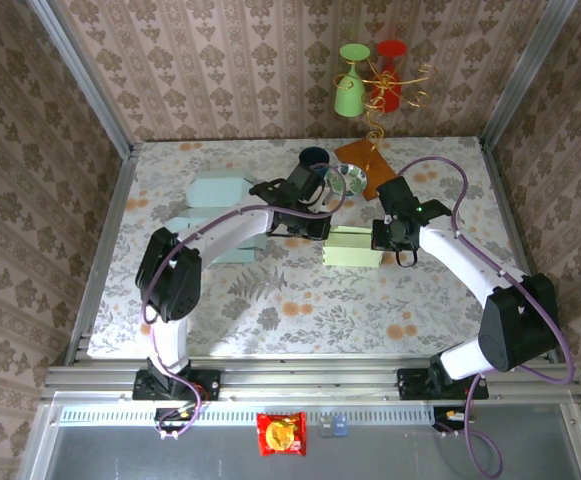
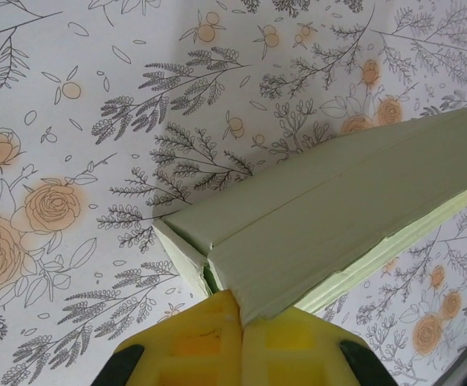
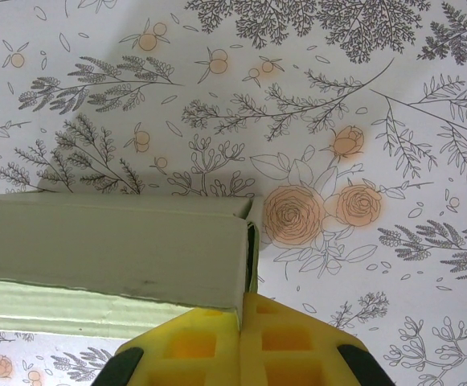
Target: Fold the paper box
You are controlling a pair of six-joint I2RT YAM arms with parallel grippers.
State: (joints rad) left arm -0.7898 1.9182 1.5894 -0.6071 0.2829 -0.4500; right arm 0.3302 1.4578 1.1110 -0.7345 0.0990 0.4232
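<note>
Floral-print surface (image 1: pixel 270 300), patterned walls (image 1: pixel 220 70) behind. We see the pale green paper box (image 1: pixel 351 248) standing, walls raised, around the surface's middle, slightly toward the far edge, with its long axis running left-right. We mark the left gripper (image 1: pixel 322 228) as closed, pinching the box's left end corner. The right gripper (image 1: pixel 391 240) is closed on the right end flap. Both arms reach up from the near edge, elbows bowed outward and forearms angling inward to meet at the box.
</note>
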